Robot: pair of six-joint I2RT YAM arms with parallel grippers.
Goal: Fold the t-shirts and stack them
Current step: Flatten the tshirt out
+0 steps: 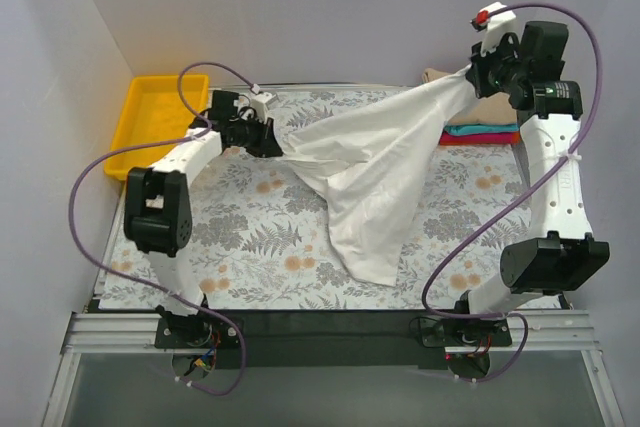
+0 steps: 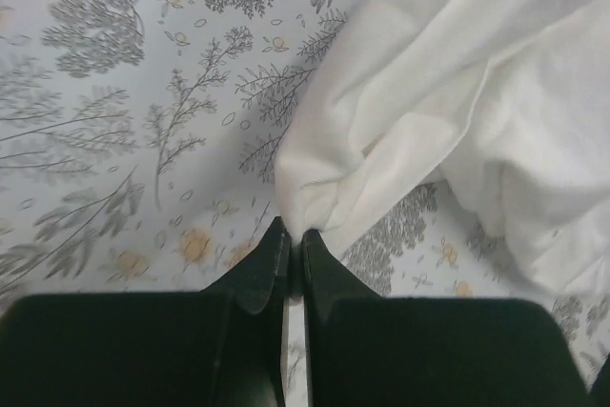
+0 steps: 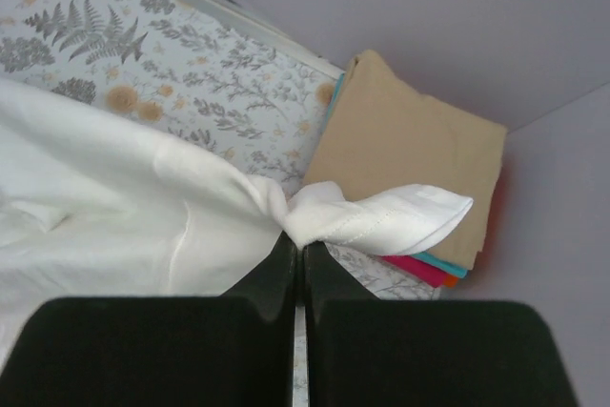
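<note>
The white t-shirt (image 1: 370, 172) hangs stretched between both grippers, its lower part draping onto the floral table cover. My left gripper (image 1: 272, 139) is shut on its left corner, low over the cover; the left wrist view shows the cloth (image 2: 419, 111) pinched at the fingertips (image 2: 295, 235). My right gripper (image 1: 478, 71) is shut on the right corner, held high at the back right; the hem (image 3: 381, 221) bunches at the tips (image 3: 297, 243). A folded stack (image 1: 480, 122), tan on top of teal and red, lies at the back right, below the right gripper (image 3: 410, 154).
A yellow tray (image 1: 150, 117) stands at the back left edge. The floral table cover (image 1: 250, 237) spreads across the table. White walls close in the left, back and right sides. Purple cables loop from both arms.
</note>
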